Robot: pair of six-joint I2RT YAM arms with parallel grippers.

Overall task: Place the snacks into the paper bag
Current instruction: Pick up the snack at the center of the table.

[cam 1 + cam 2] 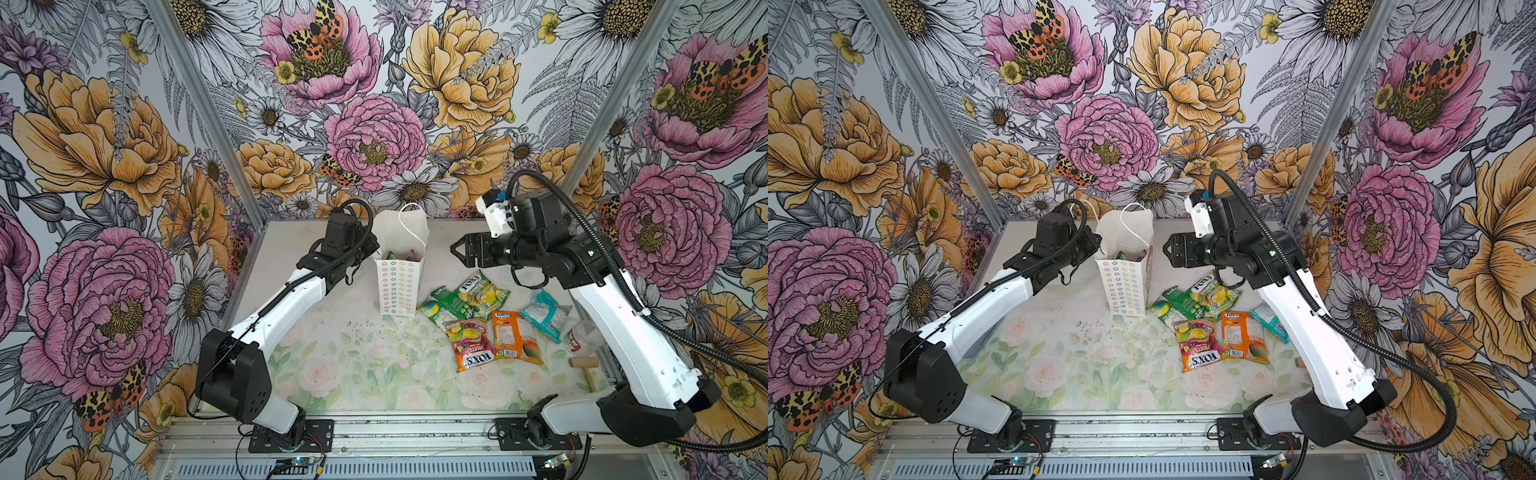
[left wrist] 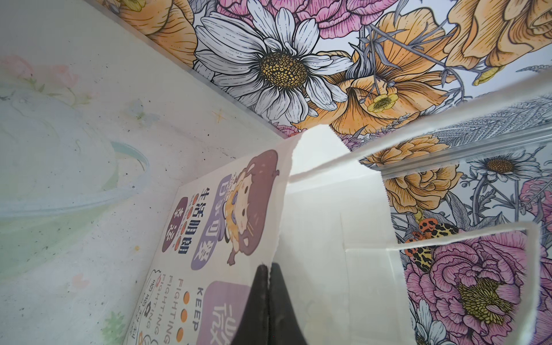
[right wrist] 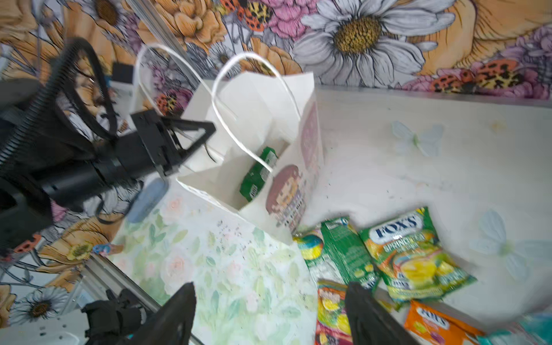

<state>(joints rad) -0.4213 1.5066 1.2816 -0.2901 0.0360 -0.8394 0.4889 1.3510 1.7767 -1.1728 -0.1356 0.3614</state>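
**Packing snacks with two arms.** The paper bag (image 1: 398,291) stands upright on the bench (image 1: 345,357) between the arms, with its mouth open. A green packet (image 3: 257,176) already lies inside. The left end effector (image 2: 268,270) is clamped on the bag's rim with the paper pinched between its tips, which steadies the bag. The right end effector (image 3: 268,298) is spread wide and empty, higher than the mouth and off to its right, clear of the paper. Five snacks (image 1: 513,336) lie in a loose heap on the bench near the bag's foot. They are below the right end effector and on the robot's side of it. The nearest is the yellow-green packet (image 1: 482,293), which touches a dark green packet (image 1: 442,305). The step in hand is judged to be fetching the next packet. To do it well, the arm should descend on a packet that lies free or uppermost and close on a crimped edge, since the glossy film will likely slip. It should then lift clear of the neighbouring packets, carry the packet over the mouth, and keep away from the cord handles (image 3: 246,54). The rim grip should hold throughout.
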